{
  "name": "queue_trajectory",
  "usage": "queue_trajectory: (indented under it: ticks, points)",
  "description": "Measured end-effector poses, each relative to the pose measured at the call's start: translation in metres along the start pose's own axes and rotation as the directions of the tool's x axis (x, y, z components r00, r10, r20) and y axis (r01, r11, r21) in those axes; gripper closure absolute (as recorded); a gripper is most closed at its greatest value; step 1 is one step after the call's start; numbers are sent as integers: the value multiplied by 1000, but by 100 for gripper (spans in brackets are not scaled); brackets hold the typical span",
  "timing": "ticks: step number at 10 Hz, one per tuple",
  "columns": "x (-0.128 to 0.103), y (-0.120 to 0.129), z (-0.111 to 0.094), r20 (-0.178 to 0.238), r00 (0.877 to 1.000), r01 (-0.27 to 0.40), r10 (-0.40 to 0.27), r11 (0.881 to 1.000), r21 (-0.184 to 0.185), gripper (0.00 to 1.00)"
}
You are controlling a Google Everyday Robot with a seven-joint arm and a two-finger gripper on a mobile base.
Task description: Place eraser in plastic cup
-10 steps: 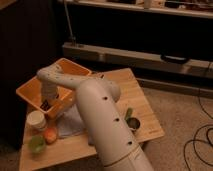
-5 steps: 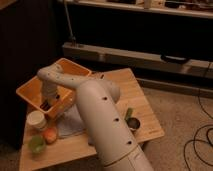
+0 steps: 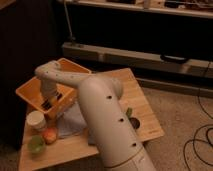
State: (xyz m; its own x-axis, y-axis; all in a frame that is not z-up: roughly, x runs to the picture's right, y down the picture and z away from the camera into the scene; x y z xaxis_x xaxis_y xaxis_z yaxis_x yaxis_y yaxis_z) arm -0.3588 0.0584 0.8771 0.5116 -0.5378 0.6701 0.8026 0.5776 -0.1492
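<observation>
Early stage. Tool (image 3: 51, 101) is down inside the orange plastic basket (image 3: 29, 93) on the wooden counter (image 3: 141, 107); cannot tell if it is open or gripping. The dark elongated eraser (image 3: 46, 105) seems to lie in the basket at the tool. The small light-green round plastic cup (image 3: 35, 145) stands near the counter's front corner, well apart. Lift has just begun; carry and drop are left.

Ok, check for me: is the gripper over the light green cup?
No: the gripper is down in the orange basket, while the plastic cup stands apart, nearer the camera.
</observation>
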Motion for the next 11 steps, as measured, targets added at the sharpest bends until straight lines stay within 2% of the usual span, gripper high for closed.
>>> queue_trajectory:
  ticks: [1,3,5,6,7,9,10,11]
  points:
    - [-3,-5,-23,-25,1000,9,-8,1000,10,100]
    - [0,-12,-81,-99,995,30,-26,999,36,100]
    - [-8,-18,-122,-133,990,52,-43,997,63,100]
    - [-11,-21,-154,-165,985,69,-54,994,87,100]
    - [-13,-23,-174,-182,982,79,-59,991,105,100]
    - [-25,-26,-225,-205,976,102,-69,983,154,100]
    - [-32,-26,-251,-203,976,113,-75,976,185,100]
    - [-43,-26,-274,-181,980,126,-87,968,217,100]
